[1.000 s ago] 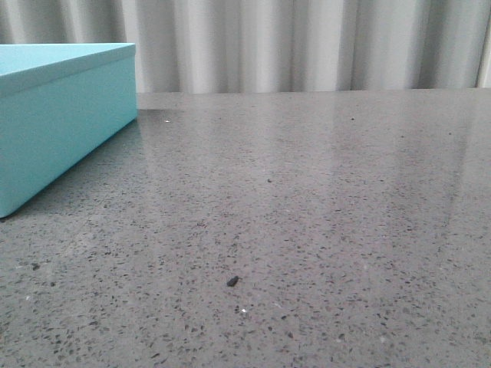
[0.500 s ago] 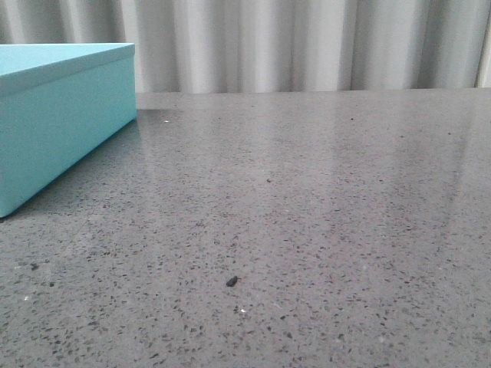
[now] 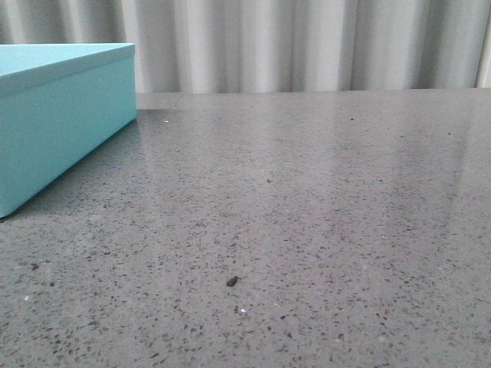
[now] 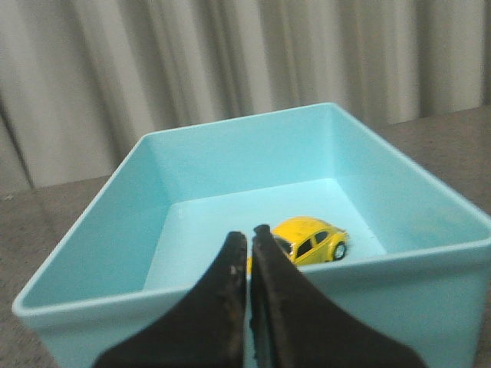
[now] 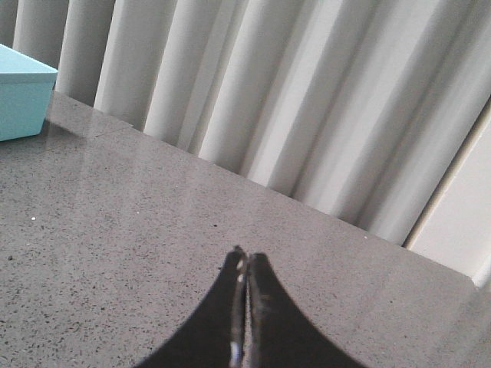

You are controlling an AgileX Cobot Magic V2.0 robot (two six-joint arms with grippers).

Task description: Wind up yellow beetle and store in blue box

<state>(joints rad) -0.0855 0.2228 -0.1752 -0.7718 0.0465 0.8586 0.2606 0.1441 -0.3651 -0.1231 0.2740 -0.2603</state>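
You have the yellow beetle [image 4: 308, 240] upright on the floor of the open blue box [image 4: 192, 161], the left claw [image 4: 249, 234] pinched closed and empty just above its near rim, and the right claw [image 5: 245, 264] closed, empty, over bare grey counter [image 3: 322, 199].

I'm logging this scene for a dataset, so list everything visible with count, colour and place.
yellow beetle: one, glossy yellow, on the floor inside the open box.
blue box: one open tray, light turquoise, below the left wrist camera.
table: one, speckled grey.
curtain: pale grey, behind the table.
dark speck: one, near-centre tabletop.
left gripper: black, shut, empty, above the box's near wall.
right gripper: black, shut, empty, over bare table.
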